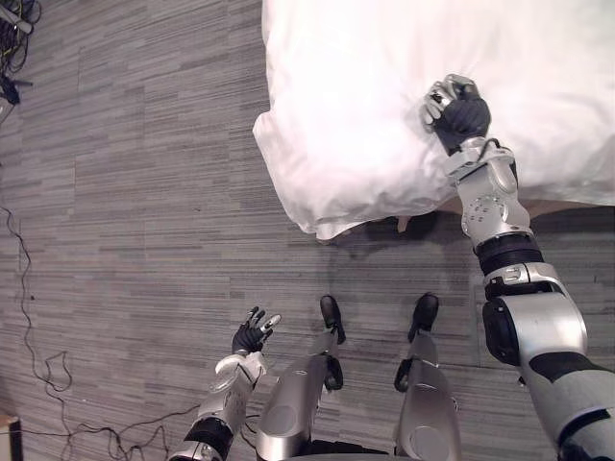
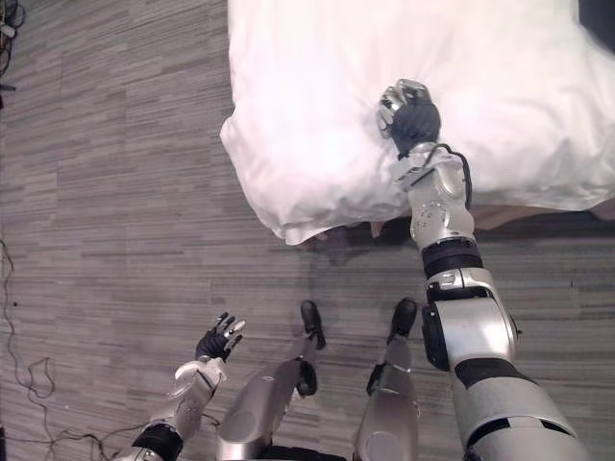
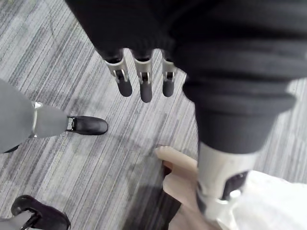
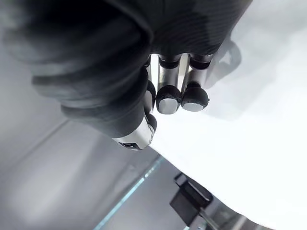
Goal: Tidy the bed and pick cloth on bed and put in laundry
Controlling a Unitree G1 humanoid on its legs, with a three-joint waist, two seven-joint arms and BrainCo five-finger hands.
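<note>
— progress on the tidying, how do we read it?
— early, we think. the puffy white duvet (image 1: 404, 86) lies spread over the pale wooden bed (image 3: 178, 175), its near corner bunched and hanging past the edge toward the grey striped floor (image 1: 144, 192). so the tidying looks begun, not finished.
— and our right hand (image 1: 457, 113)?
— it rests on the duvet close to that corner, clenched into a fist. in the right wrist view its fingertips (image 4: 169, 104) curl in toward the palm, with the white cover beyond them. we take a pinch of it to be held between them, so we call it a grasp on the cover, not an empty fist.
— our left hand (image 1: 252, 336)?
— low at our side above the floor, well apart from the bed, fingers (image 3: 145, 90) loose and straight, carrying nothing.
— and the cloth for the laundry?
— besides the duvet we can place a dark cloth, and it is on the bed. neither hand carries a garment, so we judge the picking up and the trip to the laundry are both left to do, once the corner is smoothed.
</note>
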